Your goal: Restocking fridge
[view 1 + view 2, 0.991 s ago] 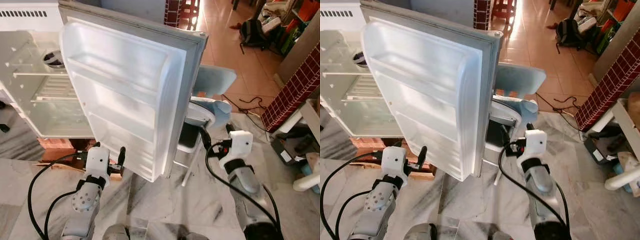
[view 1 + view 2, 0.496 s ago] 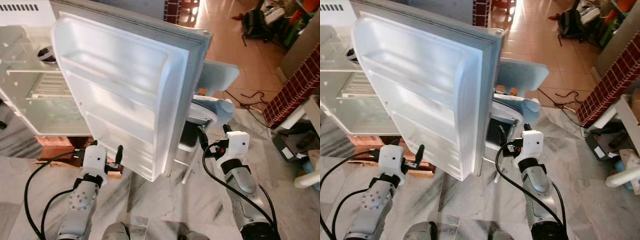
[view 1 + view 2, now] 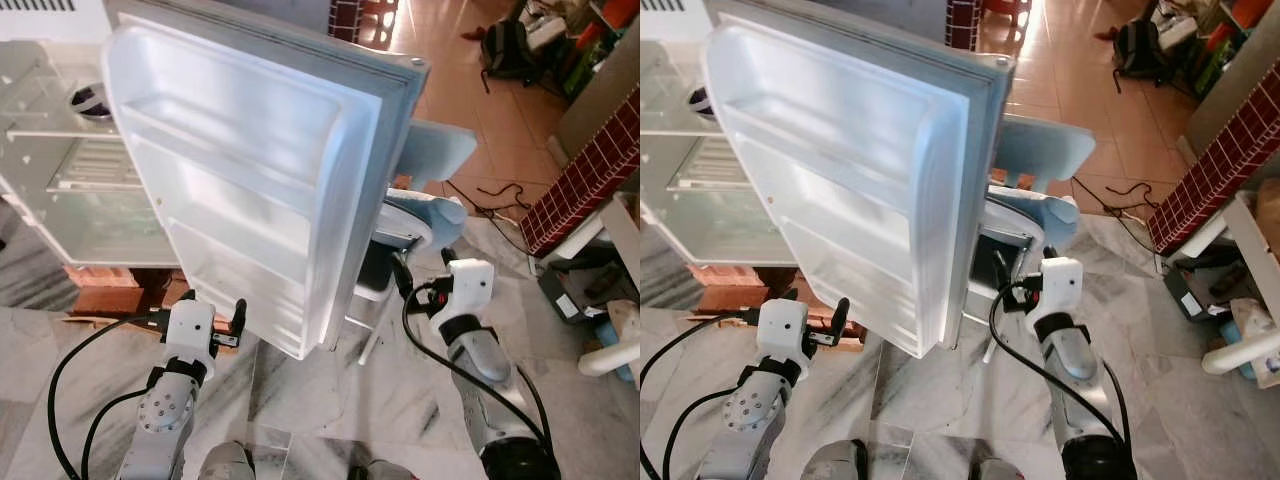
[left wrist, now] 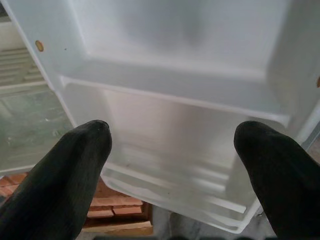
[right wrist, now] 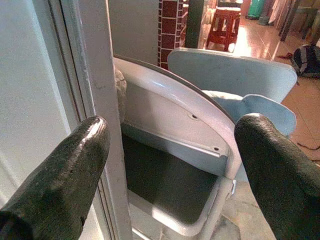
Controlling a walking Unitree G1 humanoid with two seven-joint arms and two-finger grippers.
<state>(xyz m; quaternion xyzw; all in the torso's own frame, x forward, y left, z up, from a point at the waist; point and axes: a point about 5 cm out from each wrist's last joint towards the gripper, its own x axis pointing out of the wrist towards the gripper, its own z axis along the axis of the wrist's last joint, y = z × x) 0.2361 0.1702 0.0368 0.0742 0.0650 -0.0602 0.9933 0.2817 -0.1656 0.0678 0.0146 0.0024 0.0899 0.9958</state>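
The fridge [image 3: 70,215] stands open at the left, its glass shelves bare apart from a dark round dish [image 3: 88,100] on the top shelf. Its white door [image 3: 250,180] swings out toward me, and its inner racks hold nothing. My left gripper [image 3: 215,310] is open just below the door's lower edge. In the left wrist view its fingers [image 4: 65,175] frame the door's lower racks [image 4: 175,100]. My right gripper [image 3: 422,265] is open to the right of the door's outer edge [image 5: 95,75], pointing at a folding chair [image 5: 170,130].
Pale blue folding chairs [image 3: 430,150] stand close behind the door. Bricks [image 3: 110,295] prop up the fridge. A brick pillar [image 3: 585,170], a white pipe [image 3: 610,355] and clutter crowd the right side. Cables [image 3: 490,195] and a backpack [image 3: 505,50] lie on the tiled floor beyond.
The view has shifted a little. My left gripper sits slightly lower beneath the door's bottom edge. The right gripper stays beside the door edge, and both remain open.
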